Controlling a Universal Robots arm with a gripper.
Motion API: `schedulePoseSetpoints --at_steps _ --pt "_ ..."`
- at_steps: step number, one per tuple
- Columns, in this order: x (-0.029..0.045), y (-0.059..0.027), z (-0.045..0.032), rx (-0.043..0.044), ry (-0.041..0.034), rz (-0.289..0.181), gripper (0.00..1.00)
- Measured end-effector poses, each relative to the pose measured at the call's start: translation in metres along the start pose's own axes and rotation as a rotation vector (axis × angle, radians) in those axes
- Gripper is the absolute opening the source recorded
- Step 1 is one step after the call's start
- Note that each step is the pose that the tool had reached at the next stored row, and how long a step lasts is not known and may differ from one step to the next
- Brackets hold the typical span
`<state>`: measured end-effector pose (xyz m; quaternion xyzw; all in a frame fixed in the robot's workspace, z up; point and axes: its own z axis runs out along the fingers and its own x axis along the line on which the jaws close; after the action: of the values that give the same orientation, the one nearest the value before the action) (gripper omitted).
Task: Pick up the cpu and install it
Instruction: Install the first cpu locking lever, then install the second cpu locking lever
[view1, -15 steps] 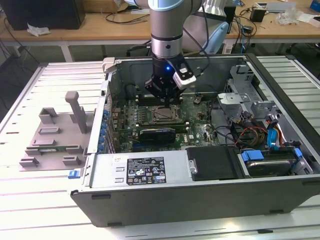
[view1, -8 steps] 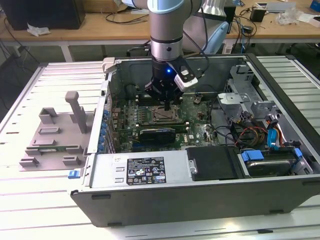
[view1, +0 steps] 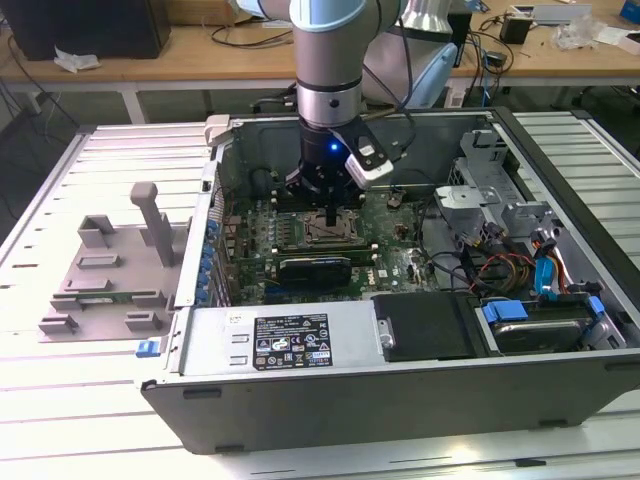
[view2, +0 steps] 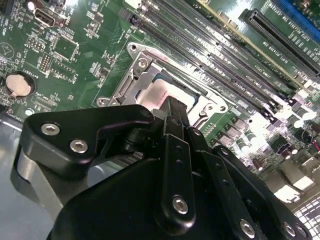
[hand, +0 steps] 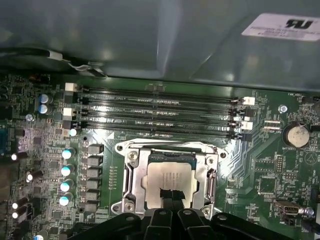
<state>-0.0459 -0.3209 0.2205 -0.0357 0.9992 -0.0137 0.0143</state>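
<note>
In the exterior view, a grey robot arm reaches straight down into an open computer case (view1: 560, 390) lying on a slatted white worktop (view1: 60, 400), its gripper (view1: 332, 218) low over the CPU socket (view1: 326, 232) on the green motherboard (view1: 400, 262), with a grey tray (view1: 110, 270) well apart toward the exterior view's left. In the second wrist view, the black fingers (view2: 176, 117) are pressed together, their tips resting on the silvery cpu (view2: 160, 95) seated inside the metal socket frame. In the first wrist view, the cpu (hand: 167, 179) lies flat in the socket (hand: 131, 175), just beside four empty memory slots (hand: 160, 112), and the clenched fingertips (hand: 171, 196) touch its near edge without grasping it.
</note>
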Motion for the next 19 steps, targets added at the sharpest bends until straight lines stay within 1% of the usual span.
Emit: schedulePoseSetpoints --at_steps 2,3,5,8,19 --pt "0.0 -0.0001 -0.0001 0.0 0.0008 0.0 0.11" --pt "0.0 -0.0002 -0.0015 0.0001 0.0009 0.0 0.11" --pt "-0.0002 -0.0004 -0.0098 0.0 0.0008 0.0 0.11" --pt "-0.0005 -0.0006 -0.018 0.0 0.0008 0.0 0.11" --pt "-0.0005 -0.0007 -0.0188 -0.0001 0.0007 0.0 0.11"
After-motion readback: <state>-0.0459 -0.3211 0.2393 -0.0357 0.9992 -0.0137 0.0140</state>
